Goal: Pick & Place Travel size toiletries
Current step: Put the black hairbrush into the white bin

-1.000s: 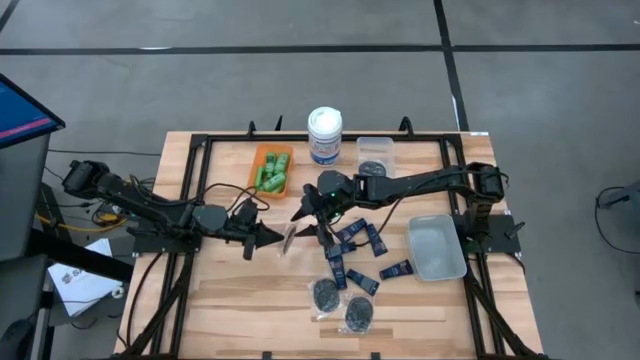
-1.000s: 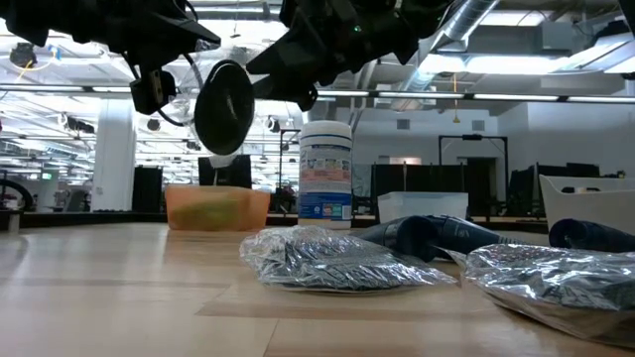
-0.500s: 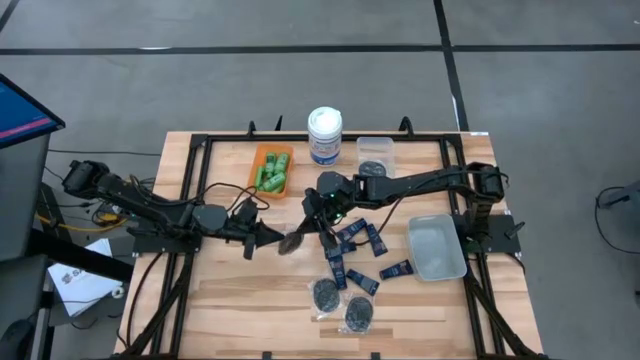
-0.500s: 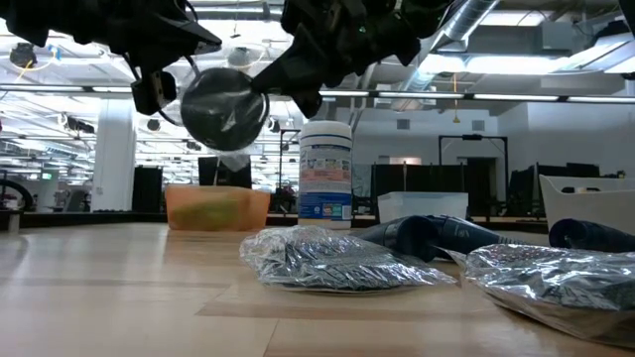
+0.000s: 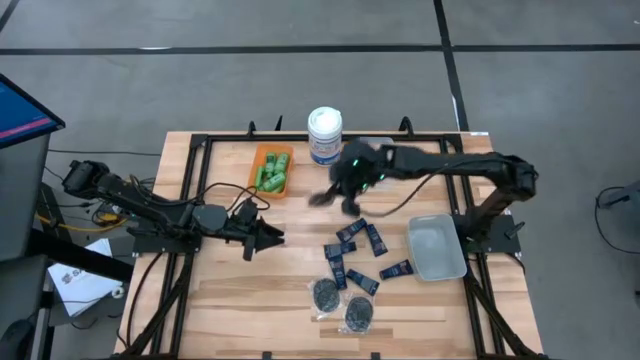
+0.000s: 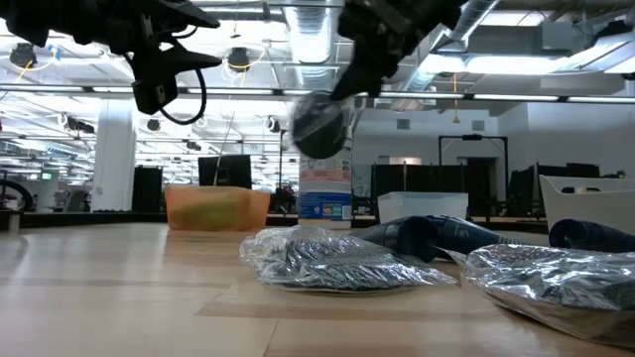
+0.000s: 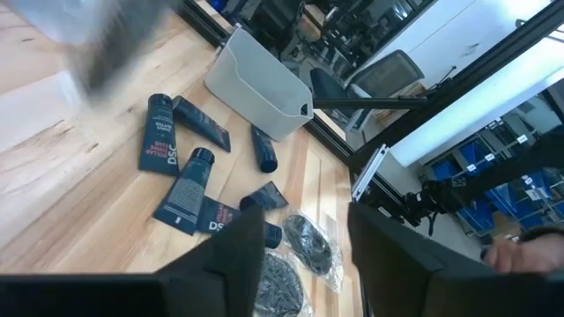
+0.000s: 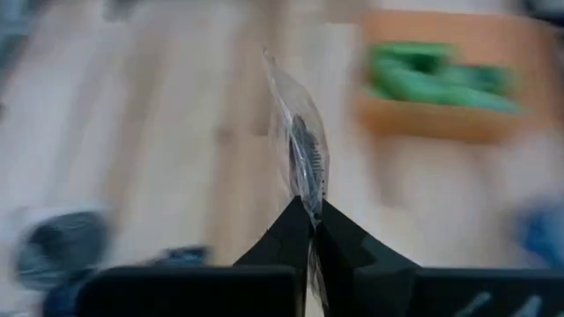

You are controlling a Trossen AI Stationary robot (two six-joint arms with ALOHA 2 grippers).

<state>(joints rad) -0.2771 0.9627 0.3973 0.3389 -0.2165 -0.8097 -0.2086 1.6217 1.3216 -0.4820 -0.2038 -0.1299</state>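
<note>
Right tool (image 8: 310,220) pinches a disc packet (image 8: 304,158) by its edge, lifted above the bench (image 5: 230,290) for binning. Left tool (image 5: 272,238) waits, fingers apart.

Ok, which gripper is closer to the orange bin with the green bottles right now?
The right. The right gripper, shut on a clear disc packet, hangs just beside the orange bin. The left gripper, open and empty, sits farther off, toward the table's near side.
</note>
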